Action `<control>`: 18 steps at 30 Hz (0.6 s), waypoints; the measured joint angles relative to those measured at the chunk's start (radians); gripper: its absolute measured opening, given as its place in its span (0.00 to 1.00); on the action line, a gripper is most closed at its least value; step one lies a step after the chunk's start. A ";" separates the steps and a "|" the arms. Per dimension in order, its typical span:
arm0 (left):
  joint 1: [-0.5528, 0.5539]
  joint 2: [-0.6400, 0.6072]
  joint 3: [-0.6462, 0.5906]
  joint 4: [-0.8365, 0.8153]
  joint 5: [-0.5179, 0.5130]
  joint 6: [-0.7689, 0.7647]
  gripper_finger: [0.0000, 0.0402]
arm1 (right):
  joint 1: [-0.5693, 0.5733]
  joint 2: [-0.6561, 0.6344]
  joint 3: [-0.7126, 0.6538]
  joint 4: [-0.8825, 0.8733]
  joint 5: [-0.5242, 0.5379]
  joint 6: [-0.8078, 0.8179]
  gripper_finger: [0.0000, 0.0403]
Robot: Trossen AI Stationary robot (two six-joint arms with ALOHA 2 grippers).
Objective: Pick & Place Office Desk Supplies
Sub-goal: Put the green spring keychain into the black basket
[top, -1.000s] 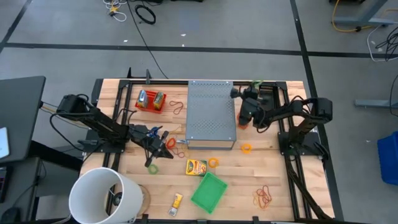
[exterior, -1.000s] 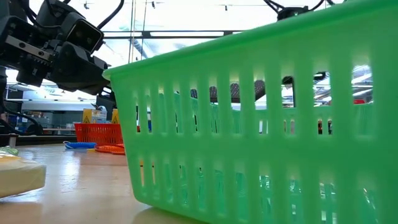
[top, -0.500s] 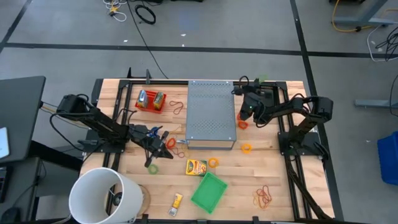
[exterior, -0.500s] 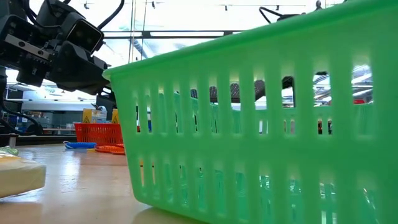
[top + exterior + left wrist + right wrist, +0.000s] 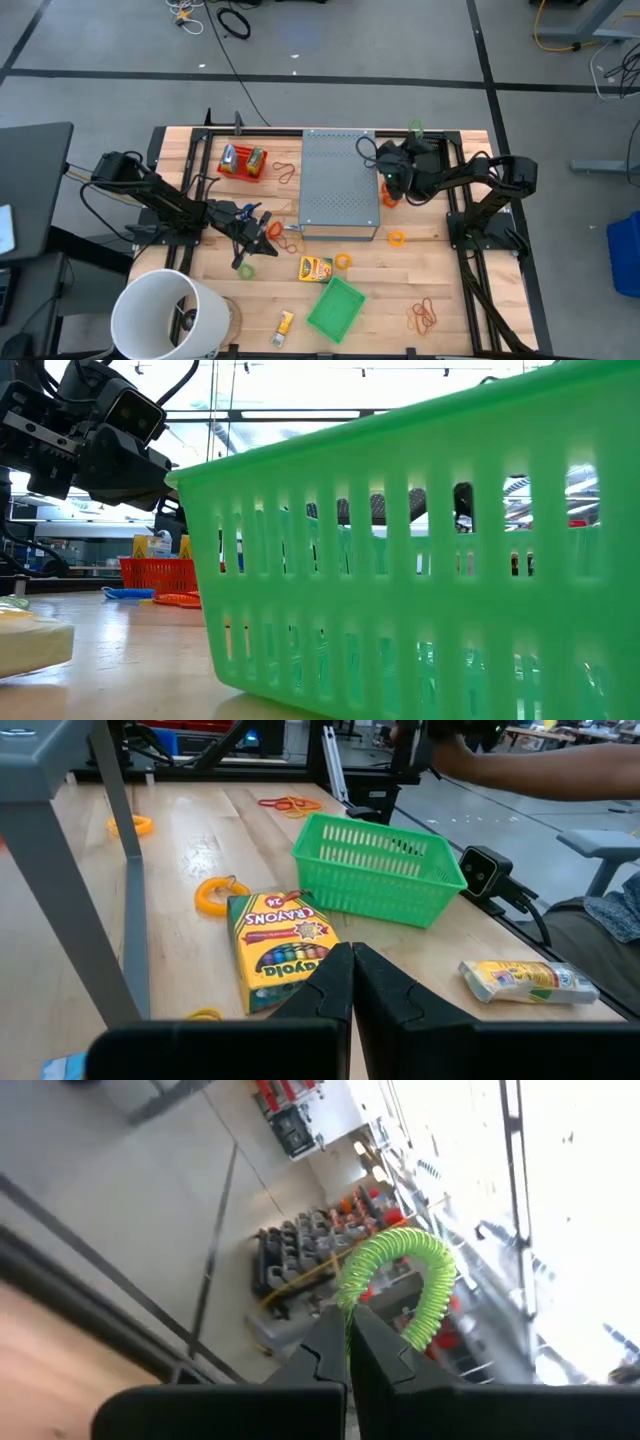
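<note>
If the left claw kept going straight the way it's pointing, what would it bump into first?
Most likely the yellow crayon box, lying on the table right ahead of the shut left claw. The green basket sits farther along that line, though depth is hard to judge.

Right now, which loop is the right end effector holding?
The green coiled loop, pinched in the right end effector near the grey box; every other loop lies on the table.
</note>
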 joint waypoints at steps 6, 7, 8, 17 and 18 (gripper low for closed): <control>0.000 0.000 0.000 0.000 0.000 -0.002 0.02 | 0.000 0.000 0.000 -0.214 0.000 0.054 0.00; 0.000 0.000 0.000 0.000 0.000 -0.002 0.02 | 0.000 0.000 0.000 -0.236 0.000 0.054 0.00; 0.000 0.000 0.000 0.000 0.000 -0.002 0.02 | 0.000 0.000 0.000 -0.254 0.000 0.054 0.00; 0.000 0.000 0.000 0.000 0.000 -0.002 0.02 | -0.003 0.001 0.000 -0.434 0.000 0.209 0.00; 0.000 0.000 0.000 0.000 0.000 -0.002 0.02 | -0.003 0.001 0.000 -0.438 0.000 0.253 0.00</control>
